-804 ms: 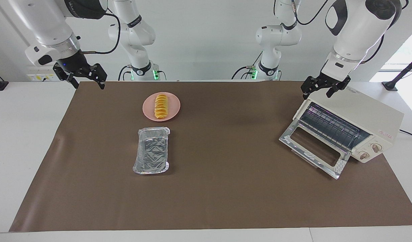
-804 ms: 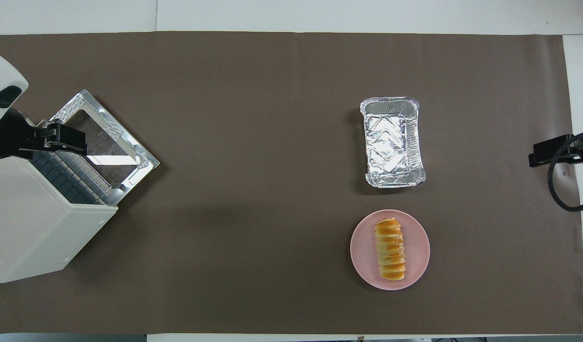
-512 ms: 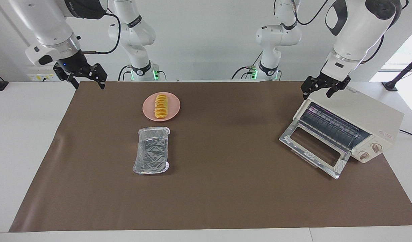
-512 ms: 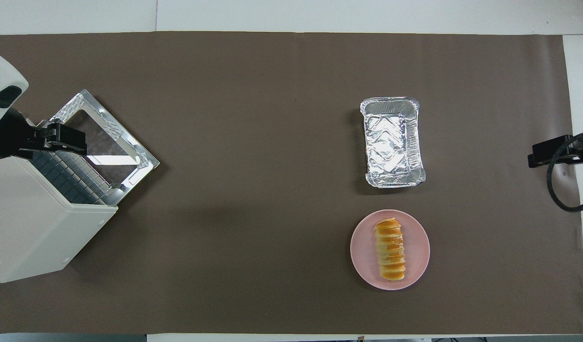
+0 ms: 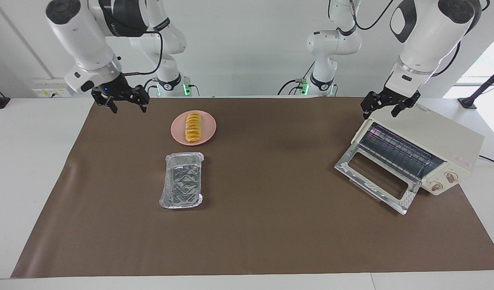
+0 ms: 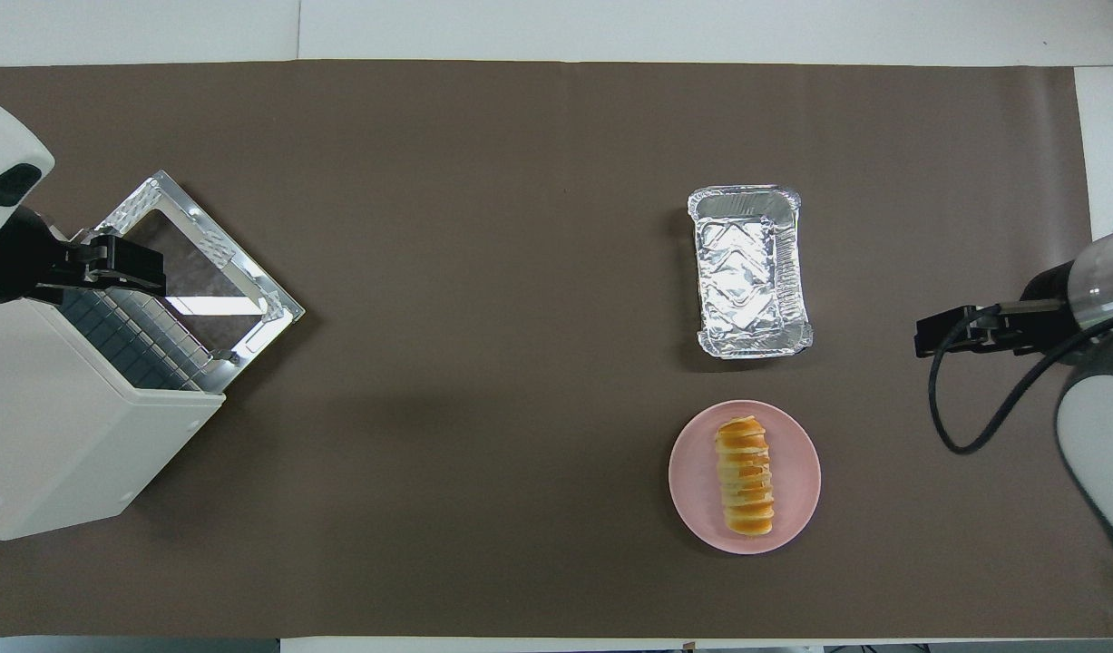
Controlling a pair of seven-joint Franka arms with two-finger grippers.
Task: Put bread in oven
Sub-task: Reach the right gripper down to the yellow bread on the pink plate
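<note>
Bread [image 5: 193, 127] on plate [image 5: 208, 134] is best approached squarely across its width by the wide-open, empty right gripper [image 5: 125, 103]; left gripper [image 5: 385, 106], also wide open and empty, waits over the open oven [image 5: 432, 141].

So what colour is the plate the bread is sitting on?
Pink. The round plate under the bread shows best in the overhead view.

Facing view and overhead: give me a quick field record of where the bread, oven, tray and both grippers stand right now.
bread: lying on the pink plate, untouched
plate: nearer to the robots than the foil tray
foil tray: empty, on the brown mat
oven: at the left arm's end, door dropped open, rack empty
left gripper: open, over the oven's top edge, waiting
right gripper: open, over the mat's edge at the right arm's end, holding nothing
task: under way
</note>
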